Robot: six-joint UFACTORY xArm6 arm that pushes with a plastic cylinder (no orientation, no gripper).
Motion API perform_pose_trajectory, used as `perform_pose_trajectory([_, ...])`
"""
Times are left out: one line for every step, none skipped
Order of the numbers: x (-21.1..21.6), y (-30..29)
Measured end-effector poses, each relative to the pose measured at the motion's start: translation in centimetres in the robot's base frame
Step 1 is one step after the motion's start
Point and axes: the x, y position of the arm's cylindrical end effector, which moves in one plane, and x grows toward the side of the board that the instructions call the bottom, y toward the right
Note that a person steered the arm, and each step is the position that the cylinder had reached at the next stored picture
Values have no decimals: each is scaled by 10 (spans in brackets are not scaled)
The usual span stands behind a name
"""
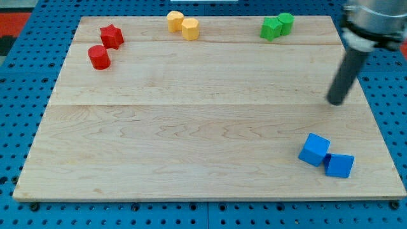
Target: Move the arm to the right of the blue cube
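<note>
Two blue blocks sit at the view's bottom right, touching each other: a blue cube [315, 149] on the left and a blue triangular block [339, 165] just right of it and lower. My dark rod comes down from the view's top right, and my tip [334, 102] rests on the board above the blue cube and slightly to its right, well apart from both blocks.
A red star [112, 35] and a red cylinder [98, 57] sit at the top left. Two yellow blocks [182, 25] sit at the top centre. Two green blocks [277, 26] sit at the top right. The wooden board [191, 127] lies on a blue pegboard.
</note>
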Motion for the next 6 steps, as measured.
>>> perform_pose_trajectory([4,28])
perform_pose_trajectory([25,40])
perform_pose_trajectory([70,40])
perform_pose_trajectory([82,40])
perform_pose_trajectory([84,40])
perform_pose_trajectory([84,40])
